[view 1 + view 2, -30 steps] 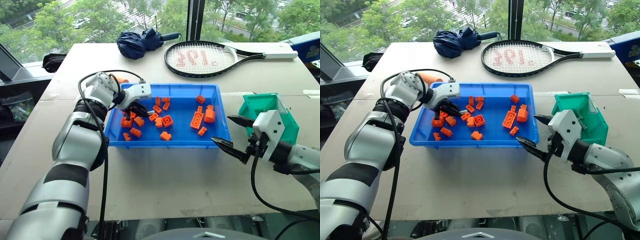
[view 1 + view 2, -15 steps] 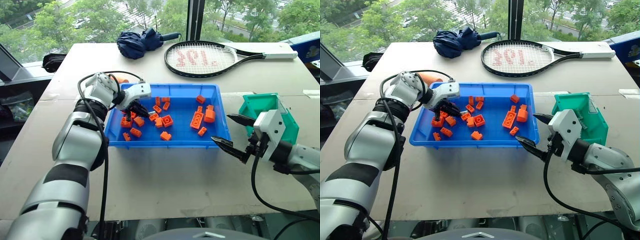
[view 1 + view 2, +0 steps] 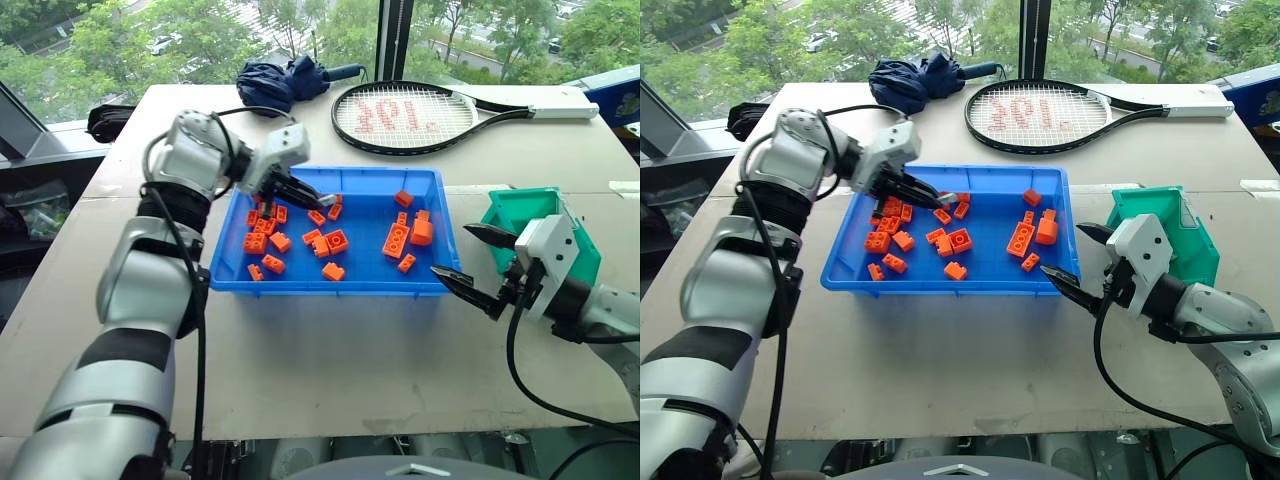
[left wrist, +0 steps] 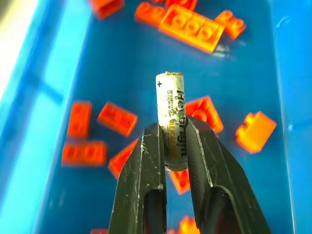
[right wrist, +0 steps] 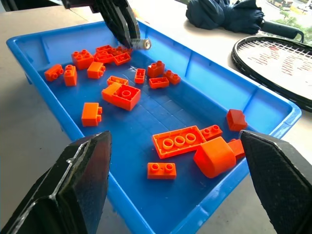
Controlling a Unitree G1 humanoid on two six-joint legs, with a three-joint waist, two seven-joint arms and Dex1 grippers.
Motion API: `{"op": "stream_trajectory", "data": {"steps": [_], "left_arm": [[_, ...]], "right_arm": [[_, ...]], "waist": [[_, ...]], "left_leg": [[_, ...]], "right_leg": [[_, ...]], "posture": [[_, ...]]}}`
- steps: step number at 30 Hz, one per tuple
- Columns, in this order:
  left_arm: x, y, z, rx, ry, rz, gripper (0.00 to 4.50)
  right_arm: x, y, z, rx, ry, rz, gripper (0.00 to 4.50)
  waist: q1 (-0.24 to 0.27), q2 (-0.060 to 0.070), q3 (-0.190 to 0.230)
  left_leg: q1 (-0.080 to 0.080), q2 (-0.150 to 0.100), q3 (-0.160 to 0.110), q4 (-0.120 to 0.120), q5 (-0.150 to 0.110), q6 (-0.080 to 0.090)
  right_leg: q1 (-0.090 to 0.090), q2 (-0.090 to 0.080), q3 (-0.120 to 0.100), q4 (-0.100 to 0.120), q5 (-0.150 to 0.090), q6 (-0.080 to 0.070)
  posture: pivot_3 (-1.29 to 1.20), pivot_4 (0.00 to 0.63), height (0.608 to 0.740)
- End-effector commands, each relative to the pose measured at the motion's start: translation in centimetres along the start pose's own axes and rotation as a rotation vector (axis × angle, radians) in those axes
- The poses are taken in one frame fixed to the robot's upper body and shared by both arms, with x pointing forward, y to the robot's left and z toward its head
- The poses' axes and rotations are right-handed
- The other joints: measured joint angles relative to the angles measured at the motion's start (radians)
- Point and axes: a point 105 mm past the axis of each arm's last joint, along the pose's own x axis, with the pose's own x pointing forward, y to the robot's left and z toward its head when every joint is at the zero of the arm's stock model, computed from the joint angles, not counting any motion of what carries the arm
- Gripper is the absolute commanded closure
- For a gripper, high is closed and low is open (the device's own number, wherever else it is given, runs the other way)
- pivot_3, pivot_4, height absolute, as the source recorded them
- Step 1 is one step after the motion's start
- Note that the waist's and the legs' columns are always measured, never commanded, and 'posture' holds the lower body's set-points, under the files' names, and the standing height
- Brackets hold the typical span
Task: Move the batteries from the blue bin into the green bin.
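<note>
Above the blue bin (image 3: 441, 240) on a pale worktop (image 3: 330, 350), the robot's left gripper (image 4: 171, 141) is clamped on a single silver-grey battery (image 4: 171, 112), its two black fingers (image 4: 146, 165) pinching the lower half of the cylinder while the upper half stands clear beyond the tips. The battery's long axis runs in line with the fingers, and the end marked with a plus sign points away from the gripper, out over the bin's blue floor. In the head views the battery shows as a small pale tip held above the bin's rear left part, clear of the scattered orange bricks (image 3: 395, 240) that lie below it. The right gripper (image 3: 482, 266) hangs just outside the bin's right rim, its fingers spread wide apart with nothing between them, pointing toward the bin. The green bin (image 3: 520, 215) sits on the worktop just beyond and to the right of that gripper, well apart from the battery. At the far side of the worktop lie a tennis racket (image 3: 420, 115) and a folded dark blue umbrella (image 3: 280, 85).
</note>
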Motion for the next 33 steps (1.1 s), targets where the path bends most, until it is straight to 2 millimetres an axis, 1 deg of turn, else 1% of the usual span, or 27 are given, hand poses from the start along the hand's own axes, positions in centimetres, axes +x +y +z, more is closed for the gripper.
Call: {"op": "stream_trajectory", "data": {"steps": [1,3,5,8,10,11,12,13,15,17,18,19,21,23,25,26,27,29,31,32,33], "left_arm": [[1.6,0.6,1.7,0.138,0.022,0.033,4.47],[2.8,0.8,2.6,0.151,0.006,0.029,4.47],[3.9,0.7,3.1,0.169,0.018,0.010,4.47],[4.9,0.6,2.5,0.206,0.081,-0.015,4.47],[5.1,0.6,2.2,0.226,0.114,-0.031,4.47],[5.2,0.6,2.2,0.237,0.126,-0.036,3.45],[5.3,0.6,2.1,0.246,0.133,-0.038,3.08],[5.3,0.7,2.2,0.251,0.138,-0.035,2.56],[5.2,0.9,2.1,0.259,0.146,-0.025,1.73],[5.1,1.0,2.1,0.267,0.144,-0.016,0.65],[5.1,1.1,2.4,0.279,0.125,-0.001,0.28],[5.0,1.6,3.0,0.286,0.085,0.047,0.09],[4.1,2.2,4.2,0.272,0.000,0.102,0.09],[2.2,2.3,4.9,0.253,-0.090,0.126,0.09],[-1.1,1.7,4.6,0.213,-0.189,0.130,0.09],[-2.3,1.2,4.3,0.192,-0.220,0.130,0.09],[-3.1,0.9,4.1,0.179,-0.238,0.129,0.09],[-5.4,-0.7,2.9,0.126,-0.283,0.149,0.09],[-7.3,-3.0,1.6,0.080,-0.332,0.159,0.09],[-8.3,-4.3,0.7,0.050,-0.344,0.176,0.09],[-9.1,-5.6,-0.1,0.014,-0.345,0.193,0.09]], "right_arm": [[0.0,-0.2,0.8,-0.039,-0.028,-0.006,0.26],[0.1,-0.2,0.9,-0.041,-0.028,-0.005,0.26],[0.0,-0.2,0.9,-0.043,-0.027,-0.005,0.26],[-0.1,-0.1,0.9,-0.048,-0.021,-0.008,0.26],[-0.2,-0.1,0.8,-0.049,-0.018,-0.013,0.26],[-0.3,-0.1,0.8,-0.049,-0.016,-0.016,0.26],[-0.3,-0.1,0.8,-0.049,-0.014,-0.017,0.26],[-0.3,-0.1,0.8,-0.050,-0.013,-0.019,0.26],[-0.4,-0.1,0.8,-0.049,-0.013,-0.022,0.26],[-0.3,-0.1,0.7,-0.048,-0.012,-0.025,0.26],[-0.2,-0.1,0.6,-0.047,-0.011,-0.025,0.26],[-0.1,-0.1,0.6,-0.046,-0.009,-0.023,0.26],[0.5,-0.1,0.3,-0.040,0.011,-0.006,0.26],[1.4,-0.3,0.2,-0.054,0.032,0.020,0.26],[3.2,-0.9,-0.3,-0.074,0.095,0.074,0.26],[4.0,-1.0,-0.5,-0.083,0.124,0.099,0.26],[4.4,-1.2,-0.7,-0.088,0.144,0.115,0.26],[6.1,-1.4,-0.6,-0.096,0.168,0.163,0.26],[8.0,-1.4,-0.4,-0.087,0.188,0.217,0.26],[9.3,-1.1,-0.3,-0.086,0.194,0.250,0.26],[10.6,-0.9,-0.2,-0.081,0.199,0.274,0.26]], "waist": [[-0.001,0.000,0.000],[-0.002,0.000,0.000],[-0.003,0.000,0.000],[-0.004,0.000,0.000],[-0.005,0.000,0.000],[-0.005,0.000,0.000],[-0.005,0.000,0.000],[-0.005,0.000,0.000],[-0.005,0.000,0.000],[-0.003,0.000,0.000],[-0.003,0.000,0.000],[-0.003,0.000,0.000],[-0.004,0.000,0.000],[-0.009,0.000,0.000],[-0.021,0.000,0.000],[-0.035,0.001,0.001],[-0.039,0.001,0.001],[-0.043,0.002,0.000],[-0.050,0.004,0.000],[-0.056,0.004,0.000],[-0.035,0.002,0.000]], "left_leg": [[0.000,0.000,0.000,0.000,0.000,0.000],[0.000,0.000,0.000,0.000,0.000,0.000],[0.000,0.000,0.000,0.000,0.000,0.000],[0.000,0.000,0.000,0.000,0.000,0.000],[0.000,0.000,0.001,0.000,0.000,0.000],[0.000,0.000,0.001,0.000,0.000,0.000],[0.000,0.000,0.001,0.000,0.000,0.000],[0.000,0.000,0.001,0.000,0.000,0.000],[0.000,0.000,0.001,0.000,0.000,0.000],[0.000,0.000,0.001,0.000,0.000,0.000],[0.000,0.000,0.001,0.000,0.000,0.000],[0.000,0.000,0.001,0.000,0.000,0.001],[0.000,0.000,0.001,0.000,0.000,0.000],[0.000,0.000,0.001,0.000,0.000,0.000],[0.000,0.000,0.001,0.000,0.000,0.000],[0.001,0.001,0.003,-0.001,0.000,0.000],[0.001,0.002,0.003,-0.001,0.000,0.000],[0.001,0.003,0.002,-0.002,0.000,-0.001],[0.001,0.004,0.002,-0.004,0.001,-0.002],[0.001,0.004,0.002,-0.004,0.001,-0.002],[0.001,0.005,0.003,-0.004,0.001,-0.002]], "right_leg": [[0.000,0.000,0.000,0.000,0.000,0.000],[0.000,0.000,0.000,0.000,0.000,0.000],[0.000,0.000,0.000,0.000,0.000,0.000],[0.000,0.001,0.000,0.000,0.000,0.000],[0.000,0.001,0.000,0.000,0.000,0.000],[0.000,0.001,0.000,0.000,0.000,0.000],[0.000,0.001,0.000,0.000,0.000,0.000],[0.000,0.001,0.000,0.000,0.000,0.000],[0.000,0.001,0.000,0.000,0.000,0.000],[0.000,0.001,0.000,0.000,0.000,0.000],[0.000,0.001,0.000,0.000,0.000,0.000],[0.000,0.001,0.000,0.000,0.000,0.000],[0.000,0.001,0.000,0.000,0.000,0.000],[0.000,0.001,0.000,0.000,0.000,0.000],[-0.001,0.001,0.001,0.000,0.000,0.000],[-0.001,0.002,0.003,0.001,0.000,0.000],[-0.002,0.002,0.003,0.001,0.000,0.000],[-0.002,0.004,0.003,0.000,0.000,-0.001],[-0.004,0.005,0.006,0.000,0.000,-0.001],[-0.004,0.004,0.006,0.000,0.000,-0.001],[-0.004,0.004,0.007,0.000,0.000,-0.001]], "posture": [[0.00,0.150,0.740],[0.00,0.150,0.740],[0.00,0.150,0.740],[0.00,0.150,0.740],[0.00,0.150,0.740],[0.00,0.150,0.740],[0.00,0.150,0.740],[0.00,0.150,0.740],[0.00,0.150,0.740],[0.00,0.150,0.740],[0.00,0.150,0.740],[0.00,0.150,0.740],[0.00,0.150,0.740],[0.00,0.150,0.740],[0.00,0.150,0.740],[0.00,0.150,0.740],[0.00,0.150,0.740],[0.00,0.150,0.740],[0.00,0.150,0.740],[0.00,0.150,0.740],[0.00,0.150,0.740]]}}
